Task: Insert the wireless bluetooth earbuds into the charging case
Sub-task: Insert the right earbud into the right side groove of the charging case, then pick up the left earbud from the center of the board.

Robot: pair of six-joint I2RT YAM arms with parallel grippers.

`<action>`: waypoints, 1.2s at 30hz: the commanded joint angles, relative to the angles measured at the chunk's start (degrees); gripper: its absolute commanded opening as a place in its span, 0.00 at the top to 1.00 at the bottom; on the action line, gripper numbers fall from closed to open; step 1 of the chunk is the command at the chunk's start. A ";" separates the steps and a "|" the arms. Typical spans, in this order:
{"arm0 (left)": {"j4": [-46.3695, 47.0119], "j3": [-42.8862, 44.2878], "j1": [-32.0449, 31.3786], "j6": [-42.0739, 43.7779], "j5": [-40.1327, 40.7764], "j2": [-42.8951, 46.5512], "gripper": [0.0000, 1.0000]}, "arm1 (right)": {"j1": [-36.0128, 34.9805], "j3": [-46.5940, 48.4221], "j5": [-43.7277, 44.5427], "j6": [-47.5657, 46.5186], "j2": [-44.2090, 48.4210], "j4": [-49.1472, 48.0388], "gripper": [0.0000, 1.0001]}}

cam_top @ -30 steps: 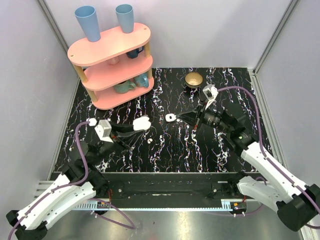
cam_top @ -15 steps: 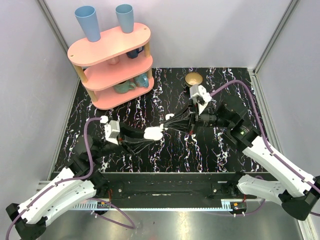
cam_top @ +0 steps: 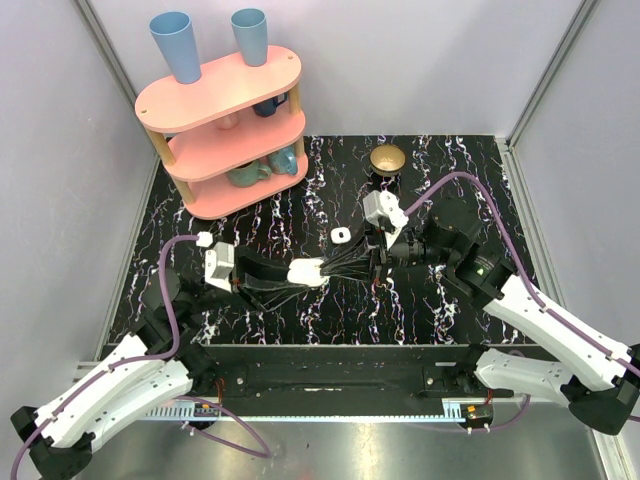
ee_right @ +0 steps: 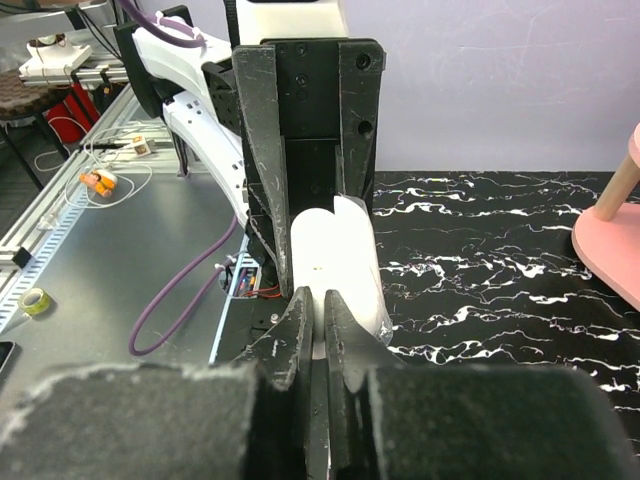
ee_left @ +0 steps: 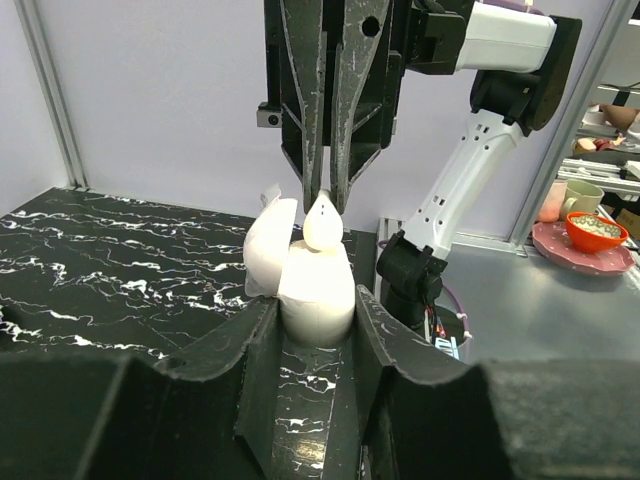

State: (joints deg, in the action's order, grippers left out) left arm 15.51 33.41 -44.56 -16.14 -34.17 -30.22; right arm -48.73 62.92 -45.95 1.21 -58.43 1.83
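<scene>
The main risk is misalignment. The right gripper (ee_left: 323,195) hangs tip-down over the charging case (ee_left: 312,280), its jaws pressed together on one earbud (ee_left: 323,225) that sits just above the case's open body, perhaps touching it. If the earbud's stem does not line up with its socket, pushing down would likely jam it against the rim or twist it out of the thin fingertips. Both surfaces are glossy and rounded, so a slip looks easy. A hard push could also rock the case in the left gripper (ee_left: 316,318), which clamps the lower half from both sides above the table. The raised lid (ee_left: 268,245) stands close beside the descending fingers and could be knocked shut or strained at the hinge. Which socket the earbud is aimed at cannot be told from these views.

The case is smooth white plastic, egg-like, with its lid tilted back to the left. The held earbud is a small white teardrop. The second earbud (cam_top: 341,235) lies apart on the black, white-veined marbled tabletop (cam_top: 450,190), which could make it hard to pick out. The grippers' fingers are matte black, scuffed and wedge-shaped.
</scene>
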 commanded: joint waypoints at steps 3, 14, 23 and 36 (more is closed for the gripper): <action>5.50 2.71 -0.01 -1.26 -3.09 -1.24 1.00 | -0.93 1.42 1.92 -3.50 0.25 -0.95 1.00; 8.49 1.84 -0.01 -2.23 -0.90 -0.99 1.00 | -2.69 1.51 1.57 -4.37 -1.15 2.73 1.00; 9.37 0.78 -0.01 -1.26 2.97 1.21 1.00 | -3.04 0.19 6.05 -4.03 -0.19 4.86 0.85; 1.99 0.34 -0.01 2.43 6.75 2.53 1.00 | -3.04 -1.12 12.38 -3.15 4.03 -4.02 0.41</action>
State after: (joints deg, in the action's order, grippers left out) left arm 17.43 33.17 -44.45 -15.62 -28.93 -28.53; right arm -51.51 62.30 -37.28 -2.07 -56.25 3.42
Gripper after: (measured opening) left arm 0.340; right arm 0.559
